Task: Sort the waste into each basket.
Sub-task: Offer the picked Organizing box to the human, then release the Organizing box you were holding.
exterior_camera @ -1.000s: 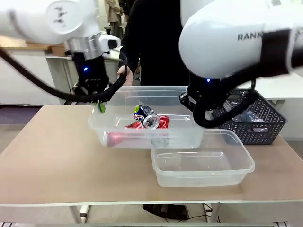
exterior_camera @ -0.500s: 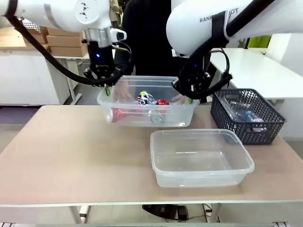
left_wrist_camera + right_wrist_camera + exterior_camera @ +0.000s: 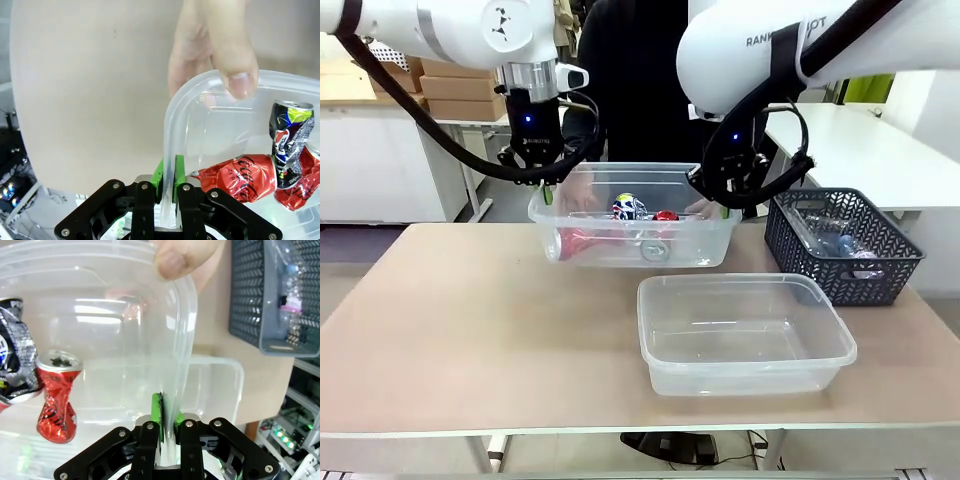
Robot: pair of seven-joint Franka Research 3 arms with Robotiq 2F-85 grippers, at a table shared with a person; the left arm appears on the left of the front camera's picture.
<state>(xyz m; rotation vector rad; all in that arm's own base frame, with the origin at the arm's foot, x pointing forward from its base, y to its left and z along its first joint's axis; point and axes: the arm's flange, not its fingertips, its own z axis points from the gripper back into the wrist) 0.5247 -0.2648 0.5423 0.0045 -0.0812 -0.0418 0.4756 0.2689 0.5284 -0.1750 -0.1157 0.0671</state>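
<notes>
Crushed cans (image 3: 632, 226), three as far as I could count, two red and one blue-and-silver, lay loose in a clear tub (image 3: 712, 243) near the worktop's (image 3: 470, 330) far edge. The left gripper (image 3: 168, 172) and right gripper (image 3: 167, 410) were each clamped on its rim at opposite ends, and a person's hand (image 3: 220, 55) held the far rim. The load looked light, but the thin wall probably flexes, so the rolled rim seemed the best hold. An empty tub (image 3: 745, 378) made two, beside one black mesh basket (image 3: 880, 275).

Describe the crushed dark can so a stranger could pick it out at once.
At the far side of the table, find the clear tub holding crushed cans. The can you want sits in its middle, dark blue and silver, while its neighbours are red.
</notes>
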